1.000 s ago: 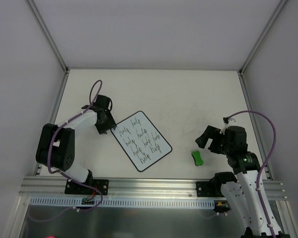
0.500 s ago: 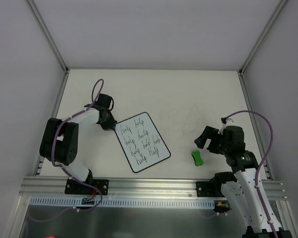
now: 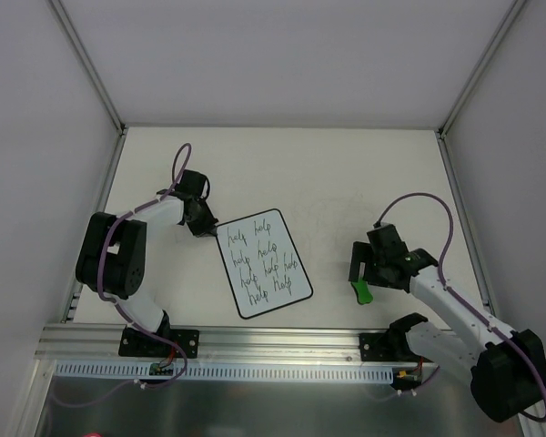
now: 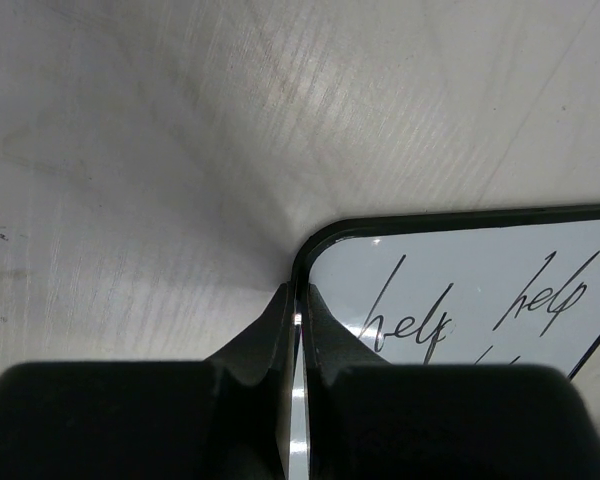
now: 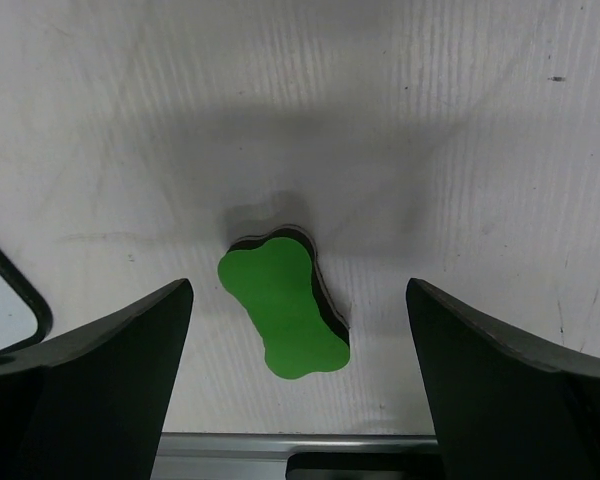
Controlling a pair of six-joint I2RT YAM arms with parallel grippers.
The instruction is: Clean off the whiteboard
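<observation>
The whiteboard (image 3: 261,263) lies flat on the table, covered with handwritten "help" words. My left gripper (image 3: 209,228) is shut on the board's far-left corner; in the left wrist view its fingers (image 4: 280,330) pinch the black rim of the whiteboard (image 4: 480,290). The green bone-shaped eraser (image 3: 361,290) lies on the table to the right of the board. My right gripper (image 3: 361,273) hovers over it, open. In the right wrist view the eraser (image 5: 283,306) lies between the two spread fingers (image 5: 110,350), touching neither.
The metal rail at the table's near edge (image 3: 282,341) runs just below the eraser and shows in the right wrist view (image 5: 280,445). White walls enclose the table on three sides.
The right arm has swung left and down over the eraser. The left gripper has turned the whiteboard, so its long side now runs more nearly front to back.
</observation>
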